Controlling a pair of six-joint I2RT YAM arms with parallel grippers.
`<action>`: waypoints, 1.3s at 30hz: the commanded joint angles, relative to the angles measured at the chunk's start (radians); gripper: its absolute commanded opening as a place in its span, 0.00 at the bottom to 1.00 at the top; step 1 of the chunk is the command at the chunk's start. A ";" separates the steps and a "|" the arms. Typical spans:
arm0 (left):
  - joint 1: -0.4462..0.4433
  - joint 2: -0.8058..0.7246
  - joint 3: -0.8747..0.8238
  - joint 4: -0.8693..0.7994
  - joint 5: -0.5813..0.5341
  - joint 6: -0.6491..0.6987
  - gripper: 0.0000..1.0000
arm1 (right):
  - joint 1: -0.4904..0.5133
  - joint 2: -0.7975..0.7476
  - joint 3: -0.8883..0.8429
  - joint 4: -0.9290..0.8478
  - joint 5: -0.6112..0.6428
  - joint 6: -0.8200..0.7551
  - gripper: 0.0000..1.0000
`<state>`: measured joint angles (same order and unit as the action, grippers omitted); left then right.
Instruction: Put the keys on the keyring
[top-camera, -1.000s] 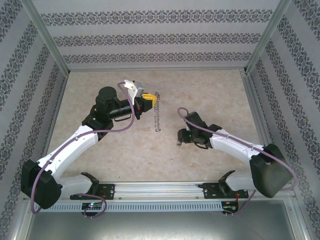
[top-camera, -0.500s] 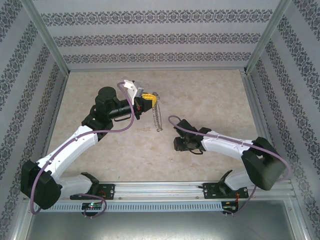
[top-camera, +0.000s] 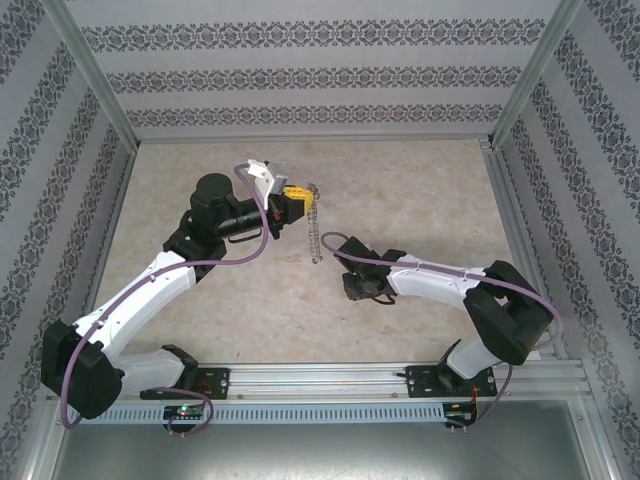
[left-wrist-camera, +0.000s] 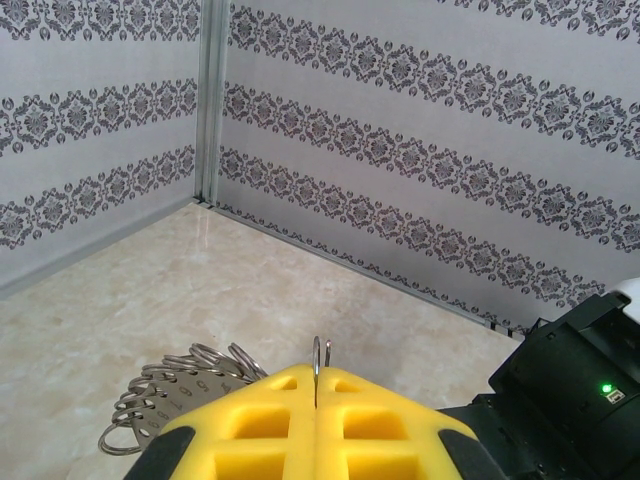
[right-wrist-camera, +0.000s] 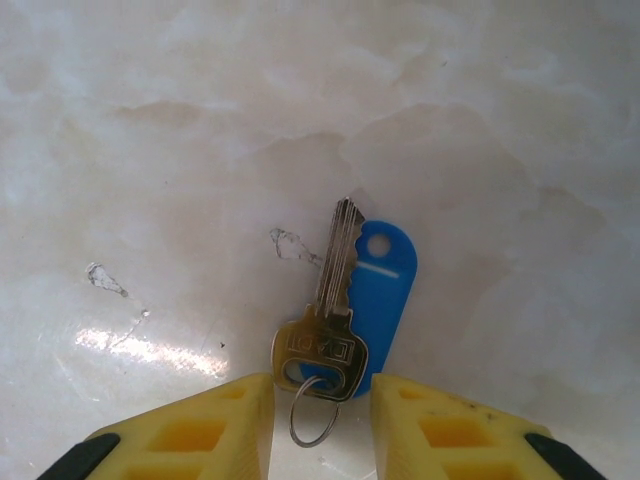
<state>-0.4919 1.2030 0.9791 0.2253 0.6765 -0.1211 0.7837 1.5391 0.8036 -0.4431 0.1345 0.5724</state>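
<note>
I read the left gripper (top-camera: 296, 199) clenched on the keyring (top-camera: 316, 228), whose chain hung from the raised fingers above the table (top-camera: 420, 190). Further right, the right gripper (right-wrist-camera: 320, 385) stood parted, its fingers flanking the head of the key (right-wrist-camera: 322, 325), which lay flat on the table beside its blue tag (right-wrist-camera: 388, 275).

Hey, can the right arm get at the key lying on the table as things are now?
Probably yes. The key lies flat on the bare table between the right gripper's parted fingers, with nothing over it. The left gripper, clamped on the keyring, is off to the side.
</note>
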 joint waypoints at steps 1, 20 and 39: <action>-0.010 -0.025 0.000 0.076 0.004 -0.008 0.00 | 0.016 0.021 0.022 -0.029 0.036 -0.012 0.30; -0.010 -0.018 0.008 0.080 0.008 -0.014 0.00 | 0.005 -0.027 0.032 -0.063 0.043 -0.042 0.00; -0.011 -0.022 0.029 0.061 0.032 -0.008 0.00 | -0.416 -0.738 -0.142 0.277 -0.740 -0.199 0.00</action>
<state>-0.4919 1.2030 0.9791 0.2256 0.6804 -0.1211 0.4072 0.8211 0.6735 -0.2234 -0.4614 0.3862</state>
